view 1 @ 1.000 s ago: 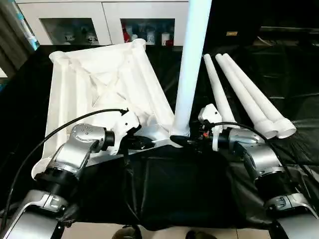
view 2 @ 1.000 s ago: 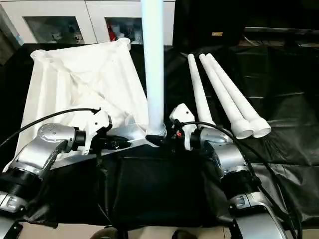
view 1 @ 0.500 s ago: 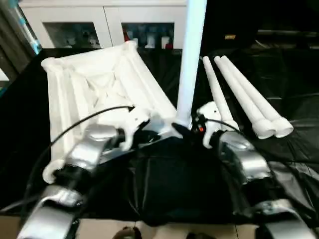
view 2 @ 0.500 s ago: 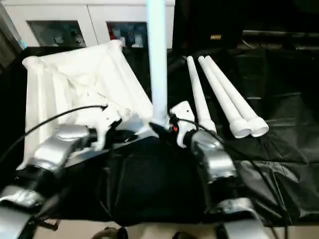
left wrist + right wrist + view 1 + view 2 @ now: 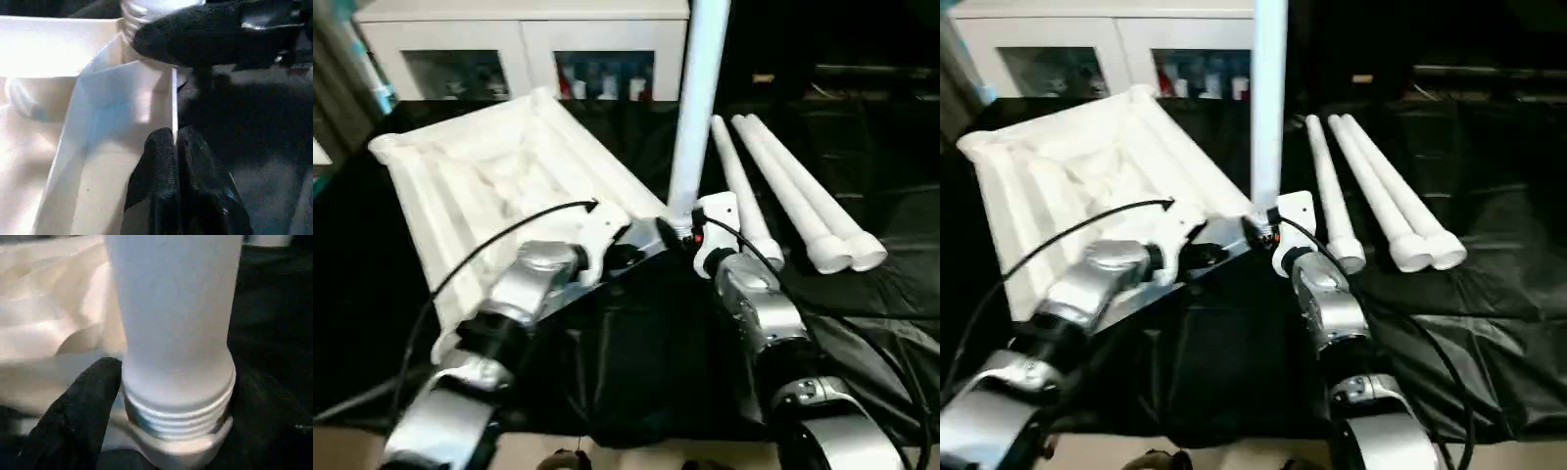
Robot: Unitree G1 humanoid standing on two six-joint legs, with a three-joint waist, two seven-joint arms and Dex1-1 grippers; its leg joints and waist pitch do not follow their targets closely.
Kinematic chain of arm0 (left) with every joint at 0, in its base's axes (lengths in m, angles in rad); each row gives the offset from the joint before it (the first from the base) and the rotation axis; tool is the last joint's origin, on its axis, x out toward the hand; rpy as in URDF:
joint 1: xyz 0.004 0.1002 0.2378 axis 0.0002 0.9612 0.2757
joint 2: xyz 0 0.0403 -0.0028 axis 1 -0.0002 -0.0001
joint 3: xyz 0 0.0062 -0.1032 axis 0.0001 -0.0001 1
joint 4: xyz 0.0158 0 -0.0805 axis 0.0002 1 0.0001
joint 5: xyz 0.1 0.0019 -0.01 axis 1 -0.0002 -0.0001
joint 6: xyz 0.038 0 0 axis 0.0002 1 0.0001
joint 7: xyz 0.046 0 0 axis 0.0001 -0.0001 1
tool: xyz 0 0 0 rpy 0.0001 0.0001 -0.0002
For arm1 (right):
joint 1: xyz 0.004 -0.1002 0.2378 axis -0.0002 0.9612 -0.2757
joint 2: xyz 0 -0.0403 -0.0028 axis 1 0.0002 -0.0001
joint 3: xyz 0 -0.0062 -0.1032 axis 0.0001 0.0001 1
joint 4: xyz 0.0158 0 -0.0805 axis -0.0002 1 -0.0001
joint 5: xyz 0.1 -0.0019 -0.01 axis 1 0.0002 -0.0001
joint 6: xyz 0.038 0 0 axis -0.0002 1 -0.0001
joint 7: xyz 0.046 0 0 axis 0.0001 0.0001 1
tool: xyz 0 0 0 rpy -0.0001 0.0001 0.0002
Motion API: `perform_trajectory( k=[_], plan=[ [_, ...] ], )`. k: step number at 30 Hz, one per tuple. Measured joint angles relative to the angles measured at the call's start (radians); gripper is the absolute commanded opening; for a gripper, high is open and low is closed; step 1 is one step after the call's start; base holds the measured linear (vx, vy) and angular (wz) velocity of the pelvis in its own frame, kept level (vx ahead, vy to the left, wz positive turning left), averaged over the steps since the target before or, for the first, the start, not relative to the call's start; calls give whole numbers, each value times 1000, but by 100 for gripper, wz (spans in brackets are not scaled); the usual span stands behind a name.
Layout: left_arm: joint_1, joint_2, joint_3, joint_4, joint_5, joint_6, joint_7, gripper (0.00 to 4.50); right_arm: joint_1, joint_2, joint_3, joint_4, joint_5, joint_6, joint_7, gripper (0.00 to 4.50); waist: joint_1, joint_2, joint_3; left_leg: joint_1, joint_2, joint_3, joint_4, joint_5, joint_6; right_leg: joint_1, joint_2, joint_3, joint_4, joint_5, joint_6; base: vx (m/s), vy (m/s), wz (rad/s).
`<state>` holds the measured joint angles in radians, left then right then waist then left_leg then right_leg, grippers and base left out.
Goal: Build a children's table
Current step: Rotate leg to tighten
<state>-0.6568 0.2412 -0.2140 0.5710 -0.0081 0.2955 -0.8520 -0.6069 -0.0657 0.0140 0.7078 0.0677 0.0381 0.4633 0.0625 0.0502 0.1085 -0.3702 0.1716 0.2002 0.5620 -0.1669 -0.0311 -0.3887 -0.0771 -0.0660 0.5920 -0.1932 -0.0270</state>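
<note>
The children's table top (image 5: pixel 499 176) lies upside down on the left, ribbed underside up. One white leg (image 5: pixel 697 108) stands upright in the top's near right corner socket, its threaded base (image 5: pixel 176 416) seated there. My right gripper (image 5: pixel 176 382) is shut on this leg, a black finger (image 5: pixel 83 406) on each side just above the socket. My left gripper (image 5: pixel 174 134) is shut on the thin rim of the table top (image 5: pixel 122 98), right next to that corner. Three more legs (image 5: pixel 783 186) lie side by side on the right.
Black cloth (image 5: pixel 646 362) covers the work surface. A white glass-door cabinet (image 5: pixel 509 49) stands behind the table top. My two silver forearms (image 5: pixel 524 284) converge on the near corner, cables trailing from both wrists.
The near corner with the upright leg has slid away from me and the table top has swung round. Both grippers have gone with it, forearms drawing in toward the middle.
</note>
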Motion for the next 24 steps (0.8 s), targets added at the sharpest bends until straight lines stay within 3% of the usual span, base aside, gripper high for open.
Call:
perform_trajectory(
  k=[4,7,15,24],
  plan=[
    [37,68,-2,-63,-24,-28,-99,0,10,-72,46,-48,6,0,158,385,0,0,0,-17,3,-1,-2,3,5,-17,1,-4,4,-2,3,25,-12,1],
    [64,118,-12,-102,-37,-45,-177,0,21,-118,71,-71,21,9,265,385,5,0,0,-21,3,-1,0,2,7,-21,2,-6,6,-3,2,0,0,0],
    [110,186,-33,-165,-71,-46,-299,0,32,-194,111,-108,52,39,486,385,7,-2,1,-24,3,0,8,0,6,-20,1,-2,5,-1,-2,0,0,0],
    [112,193,-32,-163,-75,-48,-301,0,54,-195,113,-144,57,48,498,316,5,-1,1,-22,3,0,8,-1,4,-20,1,-2,5,1,-3,0,0,0]
  ],
)
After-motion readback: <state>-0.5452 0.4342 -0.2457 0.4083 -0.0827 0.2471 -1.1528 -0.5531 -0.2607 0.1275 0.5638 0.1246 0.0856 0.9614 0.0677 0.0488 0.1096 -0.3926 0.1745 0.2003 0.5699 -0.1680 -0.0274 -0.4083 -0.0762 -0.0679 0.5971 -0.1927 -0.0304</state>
